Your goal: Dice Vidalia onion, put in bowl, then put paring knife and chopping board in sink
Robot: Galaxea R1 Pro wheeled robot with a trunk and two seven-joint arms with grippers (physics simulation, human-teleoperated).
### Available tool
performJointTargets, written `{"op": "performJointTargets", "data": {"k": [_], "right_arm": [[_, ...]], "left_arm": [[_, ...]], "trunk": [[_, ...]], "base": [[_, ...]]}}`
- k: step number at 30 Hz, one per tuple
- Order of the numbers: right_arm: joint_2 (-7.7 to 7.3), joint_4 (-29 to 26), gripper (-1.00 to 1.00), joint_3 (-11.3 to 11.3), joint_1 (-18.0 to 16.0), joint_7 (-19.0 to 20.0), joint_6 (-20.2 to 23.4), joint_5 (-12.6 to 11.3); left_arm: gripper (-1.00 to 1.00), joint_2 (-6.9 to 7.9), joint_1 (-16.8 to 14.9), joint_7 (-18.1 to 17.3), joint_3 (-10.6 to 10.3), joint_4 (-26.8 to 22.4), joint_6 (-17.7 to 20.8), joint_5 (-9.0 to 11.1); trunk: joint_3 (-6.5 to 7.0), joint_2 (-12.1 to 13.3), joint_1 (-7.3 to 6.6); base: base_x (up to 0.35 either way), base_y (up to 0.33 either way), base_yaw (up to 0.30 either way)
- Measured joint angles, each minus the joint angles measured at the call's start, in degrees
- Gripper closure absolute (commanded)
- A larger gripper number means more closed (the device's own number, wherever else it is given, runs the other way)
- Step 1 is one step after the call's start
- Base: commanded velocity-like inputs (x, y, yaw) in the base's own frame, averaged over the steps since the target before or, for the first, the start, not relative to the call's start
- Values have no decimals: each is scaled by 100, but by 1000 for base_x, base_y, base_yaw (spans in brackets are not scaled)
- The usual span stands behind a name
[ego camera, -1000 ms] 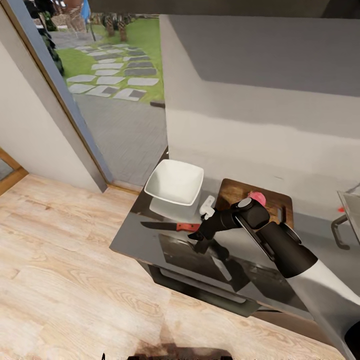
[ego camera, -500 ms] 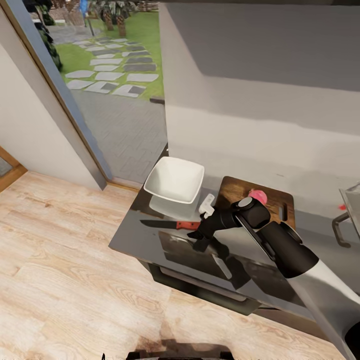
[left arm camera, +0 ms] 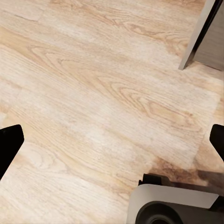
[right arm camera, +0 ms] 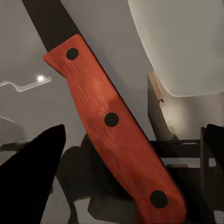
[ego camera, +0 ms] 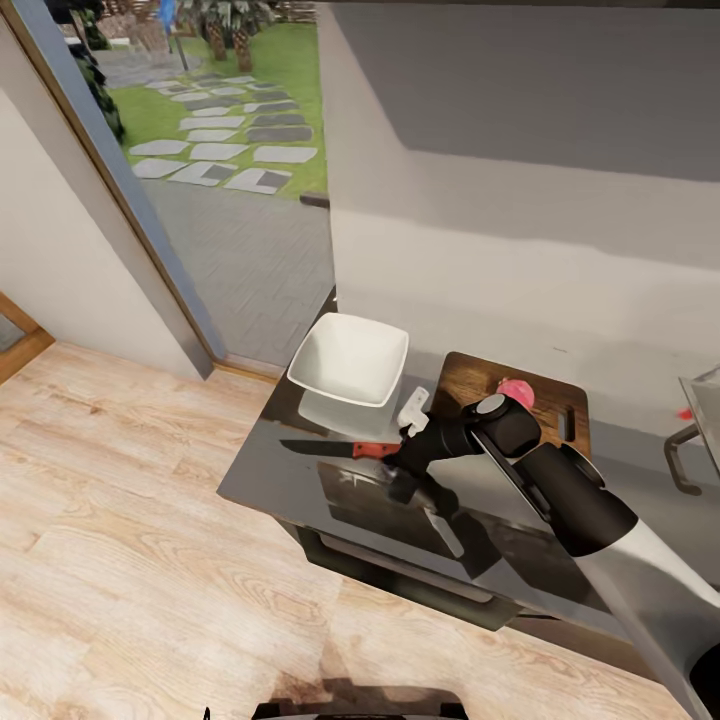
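The paring knife (ego camera: 340,449) lies flat on the countertop (ego camera: 270,470), dark blade pointing left. Its red-orange handle (right arm camera: 112,121) has three dark rivets. My right gripper (ego camera: 403,462) hangs just over the handle's end, open. In the right wrist view the dark fingers (right arm camera: 35,172) stand on either side of the handle, apart from it. The white bowl (ego camera: 350,365) sits just behind the knife. A pinkish onion (ego camera: 515,392) rests on the wooden chopping board (ego camera: 470,385), partly behind my right arm. My left gripper (left arm camera: 112,140) is open above the wood floor.
The counter's left end (ego camera: 235,475) drops to the light wood floor (ego camera: 120,560). A glass door with a garden behind it stands at the left. The sink's corner (ego camera: 700,395) and a grey handle (ego camera: 680,465) show at the right edge. The robot base (left arm camera: 177,205) is below the left gripper.
The head view shifted a little a second ago. The right gripper has stayed in place, its fingers starting to close around the knife handle. Knife, bowl, board and onion lie as before.
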Motion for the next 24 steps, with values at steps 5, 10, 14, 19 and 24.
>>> {"op": "performJointTargets", "data": {"k": [5, 10, 14, 19, 24], "right_arm": [[6, 9, 100, 5, 2, 22, 81, -148], [7, 9, 100, 5, 2, 21, 79, -146], [8, 10, 100, 5, 2, 20, 78, -143], [14, 12, 100, 5, 1, 17, 80, -134], [26, 13, 100, 19, 1, 13, 62, -100]], "left_arm": [[-100, 0, -2, 5, -1, 1, 42, -1], [-100, 0, -1, 5, -1, 1, 59, -1], [-100, 0, -1, 2, -1, 1, 62, -1], [-100, 0, 0, 6, 0, 0, 62, -1], [-100, 0, -1, 4, 0, 0, 62, -1]], "trunk": [[0, 1, 0], [0, 1, 0], [0, 0, 0], [0, 0, 0], [0, 0, 0]], "base": [[0, 0, 0], [0, 0, 0], [0, 0, 0], [0, 0, 0], [0, 0, 0]]}}
